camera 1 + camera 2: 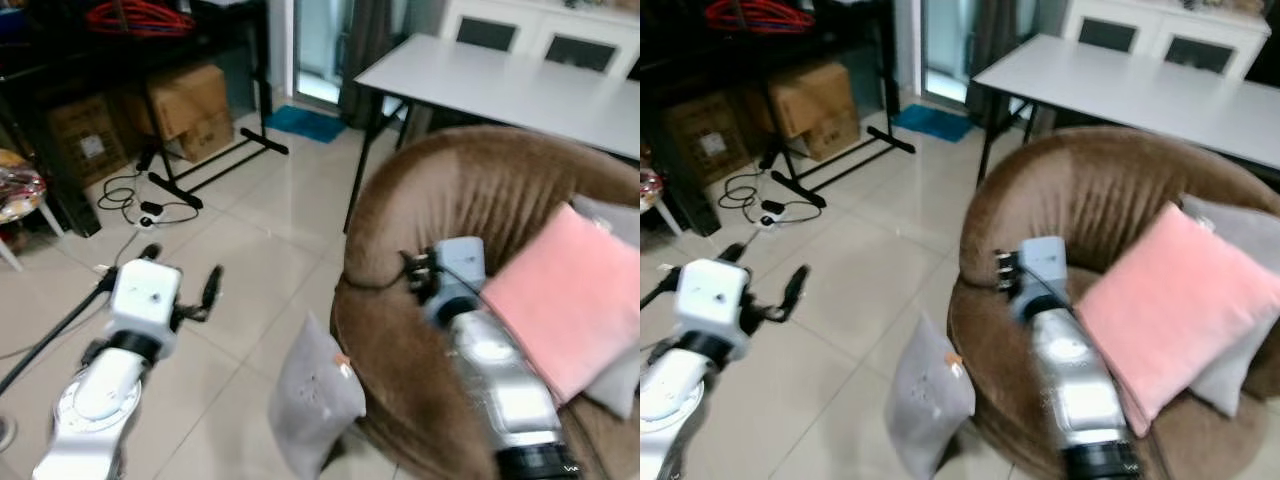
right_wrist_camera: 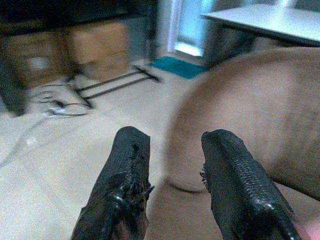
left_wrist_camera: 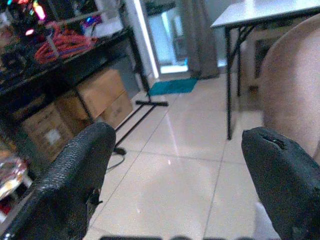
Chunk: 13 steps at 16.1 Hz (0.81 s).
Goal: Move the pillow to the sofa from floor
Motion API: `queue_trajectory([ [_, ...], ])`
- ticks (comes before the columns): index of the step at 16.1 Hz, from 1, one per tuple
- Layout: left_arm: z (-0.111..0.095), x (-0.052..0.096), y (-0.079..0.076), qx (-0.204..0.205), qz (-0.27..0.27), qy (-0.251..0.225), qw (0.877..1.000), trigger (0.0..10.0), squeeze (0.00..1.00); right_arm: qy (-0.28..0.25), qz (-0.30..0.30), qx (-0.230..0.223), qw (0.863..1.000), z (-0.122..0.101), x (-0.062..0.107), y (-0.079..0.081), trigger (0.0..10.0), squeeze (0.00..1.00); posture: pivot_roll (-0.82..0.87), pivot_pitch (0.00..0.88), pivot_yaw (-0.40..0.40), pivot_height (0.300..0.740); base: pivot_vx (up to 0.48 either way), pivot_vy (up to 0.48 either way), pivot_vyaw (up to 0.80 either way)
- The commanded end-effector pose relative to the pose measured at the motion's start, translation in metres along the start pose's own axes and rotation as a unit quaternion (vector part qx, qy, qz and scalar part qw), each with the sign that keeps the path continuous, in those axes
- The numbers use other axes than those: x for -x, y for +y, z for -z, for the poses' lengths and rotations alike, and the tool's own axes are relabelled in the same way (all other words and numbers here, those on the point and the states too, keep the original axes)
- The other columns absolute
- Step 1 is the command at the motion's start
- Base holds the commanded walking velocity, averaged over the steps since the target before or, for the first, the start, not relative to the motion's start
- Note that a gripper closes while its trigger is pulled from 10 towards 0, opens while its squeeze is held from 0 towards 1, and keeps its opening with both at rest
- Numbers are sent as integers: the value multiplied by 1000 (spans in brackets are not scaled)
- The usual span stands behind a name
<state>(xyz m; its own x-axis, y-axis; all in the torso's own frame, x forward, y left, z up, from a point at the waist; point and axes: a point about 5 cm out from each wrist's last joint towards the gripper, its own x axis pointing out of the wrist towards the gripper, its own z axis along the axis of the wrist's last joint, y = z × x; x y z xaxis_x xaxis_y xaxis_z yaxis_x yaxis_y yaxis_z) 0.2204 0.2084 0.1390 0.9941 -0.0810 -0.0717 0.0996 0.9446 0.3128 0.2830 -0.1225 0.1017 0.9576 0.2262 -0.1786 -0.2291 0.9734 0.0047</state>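
Leaning against the sofa's outer wall, the grey pillow stood on the floor tiles, below and between the two grippers, touched by neither. The left gripper hung over open floor off to the pillow's side, fingers spread wide and empty. The right gripper sat above the sofa's rim, fingers narrowly parted around nothing, with a pink cushion just to its right on the seat. I judged the pick-up not yet begun; next a gripper would need to drop to the pillow's top edge and close.
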Motion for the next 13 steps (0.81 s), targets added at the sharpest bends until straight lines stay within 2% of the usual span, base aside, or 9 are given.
queue_trajectory([
  [1, -2, -1, -3, 3, 7, -4, 1000, 10000, 0, -3, 6, 9, 1000, -2, 0, -6, 10000, 0, 62, 0, -29, 740, 292, 0, 0],
  [3, -2, -1, -3, 4, 5, -4, 1000, 10000, 0, -2, -8, 16, 1000, -2, 0, -3, 10000, 0, 64, 0, -31, 740, 291, 0, 266],
  [6, -2, -1, -3, 4, 4, -2, 1000, 10000, 0, -3, -10, 16, 1000, -3, 0, -3, 10000, 0, 63, 0, -31, 740, 287, 0, 800],
  [8, -1, -1, -3, 2, 3, -2, 1000, 10000, 0, -1, -4, -20, 1000, -1, 1, -6, 10000, 0, 59, 0, -29, 740, 141, 0, 0],
  [11, -1, -2, -2, -9, -13, -4, 1000, 10000, 0, -6, -8, -13, 1000, -2, 3, -7, 10000, 0, 53, 0, -24, 740, 0, 0, 0],
  [13, 1, -3, 1, -19, -29, -6, 999, 10000, 0, -6, -2, -27, 1000, -1, 4, -9, 10000, 0, 51, 0, -25, 735, 0, 0, 0],
])
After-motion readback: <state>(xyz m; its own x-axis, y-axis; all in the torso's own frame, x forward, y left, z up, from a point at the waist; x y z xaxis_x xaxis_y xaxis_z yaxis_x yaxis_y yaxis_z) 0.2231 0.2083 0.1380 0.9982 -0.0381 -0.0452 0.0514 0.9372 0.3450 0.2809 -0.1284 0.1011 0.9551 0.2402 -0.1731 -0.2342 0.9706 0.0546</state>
